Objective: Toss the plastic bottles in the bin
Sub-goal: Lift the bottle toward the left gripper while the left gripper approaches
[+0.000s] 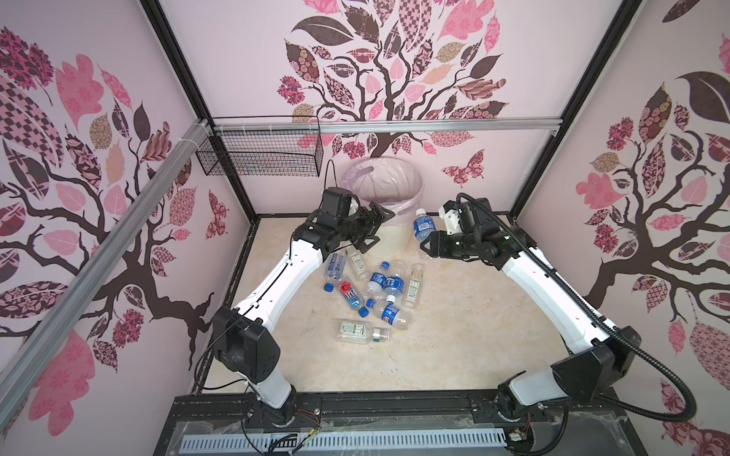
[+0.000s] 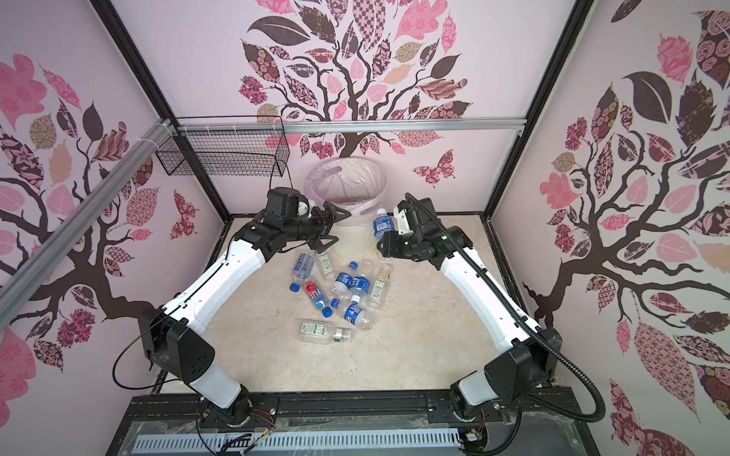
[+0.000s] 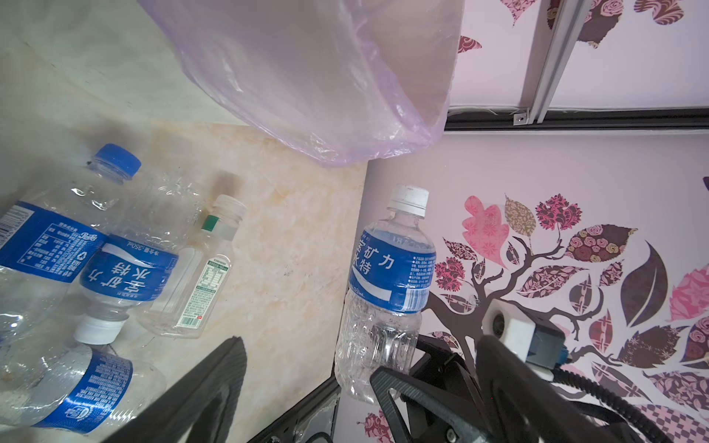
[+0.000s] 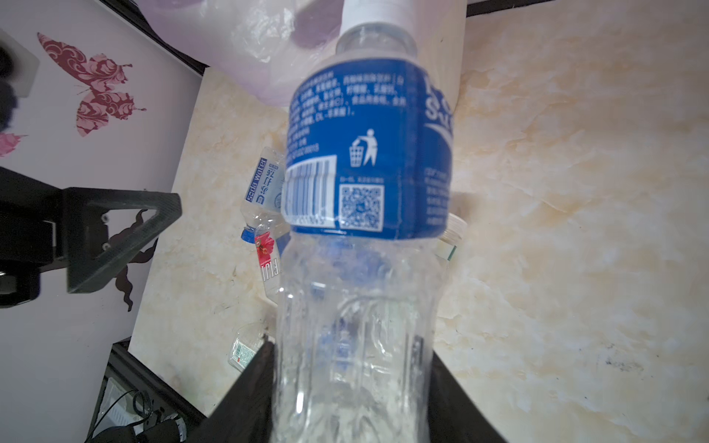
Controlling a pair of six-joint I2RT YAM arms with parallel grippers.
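Note:
The cream ribbed bin (image 1: 389, 241) with its pale pink bag (image 3: 326, 84) stands at the back middle in both top views. My right gripper (image 1: 426, 246) is shut on the lower part of a clear plastic bottle (image 1: 423, 229) with a blue label and white cap. It holds the bottle (image 4: 364, 191) upright, just right of the bin's wall. My left gripper (image 1: 379, 228) hangs open and empty in front of the bin's left side, above the pile. Several plastic bottles (image 1: 379, 292) lie on the floor in front of the bin, and one white-labelled bottle (image 1: 361, 331) lies nearer the front.
A black wire mesh basket (image 1: 264, 156) hangs on the back rail, left of the bin. Blue caps (image 1: 328, 287) sit on some of the bottles. Patterned walls close in the marble floor (image 1: 474, 316) on three sides, with a black frame edge along the front.

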